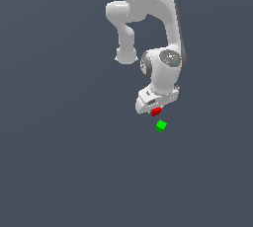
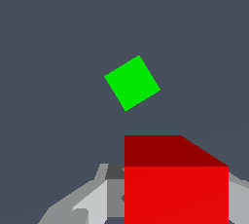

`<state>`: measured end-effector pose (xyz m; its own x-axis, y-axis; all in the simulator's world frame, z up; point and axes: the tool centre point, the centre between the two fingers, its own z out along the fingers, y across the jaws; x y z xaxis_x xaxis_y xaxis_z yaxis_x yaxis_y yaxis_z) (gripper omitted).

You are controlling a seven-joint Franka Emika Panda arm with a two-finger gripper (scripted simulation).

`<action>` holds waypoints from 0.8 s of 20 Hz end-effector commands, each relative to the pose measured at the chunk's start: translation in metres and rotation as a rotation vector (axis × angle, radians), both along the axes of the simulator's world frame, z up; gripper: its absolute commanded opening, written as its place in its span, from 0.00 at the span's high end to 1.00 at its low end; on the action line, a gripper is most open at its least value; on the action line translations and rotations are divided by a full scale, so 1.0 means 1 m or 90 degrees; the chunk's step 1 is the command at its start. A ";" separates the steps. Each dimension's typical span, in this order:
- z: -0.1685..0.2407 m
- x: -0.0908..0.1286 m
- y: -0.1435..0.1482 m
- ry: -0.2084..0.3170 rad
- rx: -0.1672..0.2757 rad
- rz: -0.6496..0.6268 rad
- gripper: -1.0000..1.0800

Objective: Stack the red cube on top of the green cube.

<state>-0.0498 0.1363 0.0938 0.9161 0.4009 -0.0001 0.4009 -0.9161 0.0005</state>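
The red cube [image 1: 156, 111] sits right under the white gripper [image 1: 155, 108], partly hidden by the hand in the exterior view. In the wrist view the red cube [image 2: 176, 184] is large and close, held between the grey fingers [image 2: 87, 203], which press against its sides. The green cube [image 1: 160, 126] lies on the dark floor a short way in front of and below the gripper in the exterior view, apart from the red cube. It also shows in the wrist view [image 2: 132, 83], rotated relative to the red cube and not under it.
The dark grey floor [image 1: 59, 162] is plain all around. The white arm [image 1: 163, 63] rises behind the gripper toward the top of the exterior view.
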 end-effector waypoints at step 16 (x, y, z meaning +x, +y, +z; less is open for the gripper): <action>0.014 0.009 0.007 -0.001 0.000 0.000 1.00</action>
<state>-0.0431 0.1409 0.1111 0.9162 0.4007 0.0008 0.4007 -0.9162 0.0002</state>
